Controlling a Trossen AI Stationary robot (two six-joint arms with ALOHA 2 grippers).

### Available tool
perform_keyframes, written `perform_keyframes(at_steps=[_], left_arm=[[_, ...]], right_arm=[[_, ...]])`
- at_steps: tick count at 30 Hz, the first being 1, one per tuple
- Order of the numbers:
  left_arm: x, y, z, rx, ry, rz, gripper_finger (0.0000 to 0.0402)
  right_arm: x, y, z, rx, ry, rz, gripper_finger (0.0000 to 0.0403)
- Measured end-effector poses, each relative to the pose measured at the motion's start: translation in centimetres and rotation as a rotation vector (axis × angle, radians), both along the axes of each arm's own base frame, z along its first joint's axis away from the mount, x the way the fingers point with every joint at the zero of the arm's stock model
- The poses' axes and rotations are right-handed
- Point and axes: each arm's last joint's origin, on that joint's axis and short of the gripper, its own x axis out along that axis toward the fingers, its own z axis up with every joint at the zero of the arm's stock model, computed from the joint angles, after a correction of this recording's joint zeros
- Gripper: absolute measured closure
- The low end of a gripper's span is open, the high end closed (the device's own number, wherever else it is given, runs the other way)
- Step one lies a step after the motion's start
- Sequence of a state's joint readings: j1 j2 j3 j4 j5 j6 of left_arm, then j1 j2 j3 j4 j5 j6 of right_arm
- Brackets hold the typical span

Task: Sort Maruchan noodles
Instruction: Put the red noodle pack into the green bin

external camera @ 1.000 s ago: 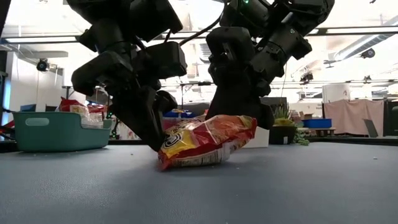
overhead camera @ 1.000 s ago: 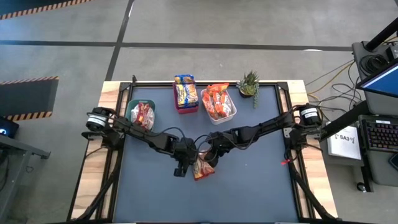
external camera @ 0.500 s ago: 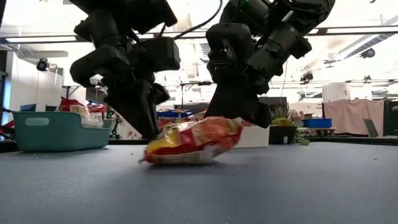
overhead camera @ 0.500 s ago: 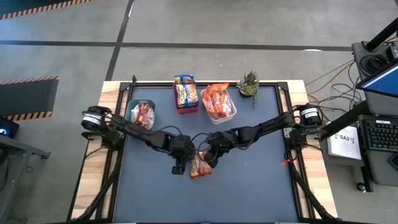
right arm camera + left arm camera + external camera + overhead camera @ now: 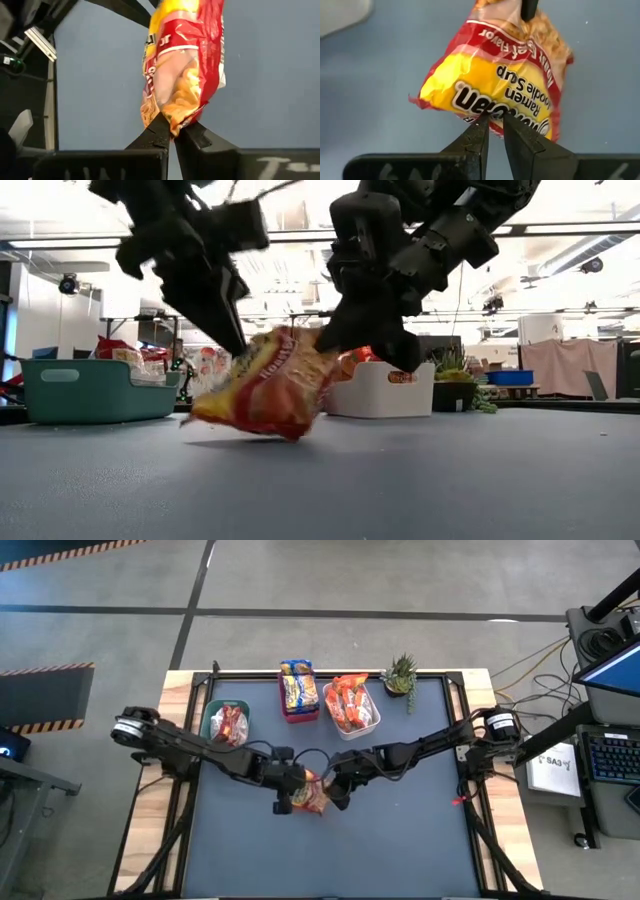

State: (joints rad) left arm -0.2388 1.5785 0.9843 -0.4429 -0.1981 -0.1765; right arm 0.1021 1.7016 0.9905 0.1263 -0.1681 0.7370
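Note:
One red-and-yellow Maruchan noodle packet [image 5: 308, 797] hangs tilted, low over the table's middle, between my two grippers. My left gripper [image 5: 293, 800] is shut on its yellow end and my right gripper [image 5: 331, 794] on its opposite, red end. In the low view the packet [image 5: 265, 385] slants down from the grippers with its shadow on the table below. Other packets lie in three bins at the far edge. The green bin [image 5: 212, 718] holds red-orange ones, the red bin [image 5: 299, 716] yellow-and-blue ones, and the white bin [image 5: 373, 720] orange ones. My left gripper pinches the edge of the packet's yellow end [image 5: 487, 112] between its two fingers, coming slanting down from the table's left. That end is raised off the table. My right gripper pinches the crimped edge of the red end [image 5: 176, 124] between its two fingers, slanting down from the right. The packet hangs tilted between both holds and looks clear of the table.
A small potted plant [image 5: 400, 675] stands at the far right corner, beside the white bin. The dark mat [image 5: 400, 850] lies bare across the near half. Wooden rails [image 5: 150, 820] run along both sides of the table.
My left gripper has risen and drawn toward the table's left and far side with the packet's yellow end. The packet, which lay on the table, has come up and shifted left. It now hangs tilted between the two grippers.

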Motion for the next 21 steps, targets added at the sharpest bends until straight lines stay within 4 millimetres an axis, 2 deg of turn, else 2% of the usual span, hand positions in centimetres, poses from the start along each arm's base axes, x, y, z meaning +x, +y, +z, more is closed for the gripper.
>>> perform_keyframes(at_steps=[5,11,17,21], left_arm=[[-1.7,-1.1,1.8,0.068,-0.045,0.036,0.0364],[-4.1,-2.2,3.1,0.143,-0.080,0.110,0.0364],[-6.0,-2.8,3.2,0.153,-0.112,0.127,0.0364],[-6.3,-2.6,3.2,0.183,-0.133,0.151,0.0364]], right_arm=[[0.4,-0.1,0.7,-0.040,-0.097,0.014,0.0394],[0.9,-0.5,1.5,-0.137,-0.193,-0.013,0.0394],[1.0,-1.0,1.6,-0.240,-0.216,-0.022,0.0395],[1.0,-1.4,1.4,-0.235,-0.196,-0.034,0.0395]])
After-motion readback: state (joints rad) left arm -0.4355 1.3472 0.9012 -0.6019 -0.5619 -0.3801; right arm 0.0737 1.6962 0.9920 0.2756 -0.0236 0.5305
